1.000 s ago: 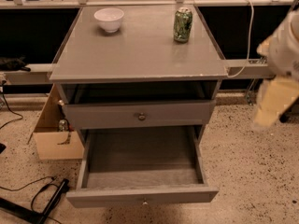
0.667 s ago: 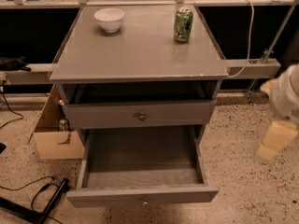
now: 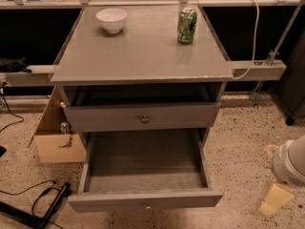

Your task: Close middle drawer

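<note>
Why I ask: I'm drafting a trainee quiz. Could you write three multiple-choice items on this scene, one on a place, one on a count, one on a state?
1. Where is the gripper? A) right of the cabinet, over the floor B) on the cardboard box C) out of view
2. How many things stand on the cabinet? A) one B) two C) four
3. The middle drawer is: A) shut B) pulled far out C) removed
1A: it sits at the lower right. 2B: a white bowl and a green can. 3B: its empty box shows.
</note>
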Controlling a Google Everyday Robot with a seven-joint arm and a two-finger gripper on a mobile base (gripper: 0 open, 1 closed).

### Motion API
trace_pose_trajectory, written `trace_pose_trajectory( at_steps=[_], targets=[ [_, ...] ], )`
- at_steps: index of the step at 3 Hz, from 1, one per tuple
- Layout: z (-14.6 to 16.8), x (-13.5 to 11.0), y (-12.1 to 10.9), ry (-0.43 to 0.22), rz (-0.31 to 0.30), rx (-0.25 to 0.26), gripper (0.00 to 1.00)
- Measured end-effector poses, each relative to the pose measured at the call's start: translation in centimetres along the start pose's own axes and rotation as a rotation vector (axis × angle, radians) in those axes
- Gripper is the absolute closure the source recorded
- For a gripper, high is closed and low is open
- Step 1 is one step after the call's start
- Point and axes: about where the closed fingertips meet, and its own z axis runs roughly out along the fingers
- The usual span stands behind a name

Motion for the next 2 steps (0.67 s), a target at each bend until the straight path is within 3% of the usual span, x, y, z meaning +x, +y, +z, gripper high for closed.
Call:
trace_pose_trajectory(
  at_steps=[2],
  targets=[
    [6.6, 1.6, 1.6, -0.062, 0.065, -0.046, 0.00]
  ],
)
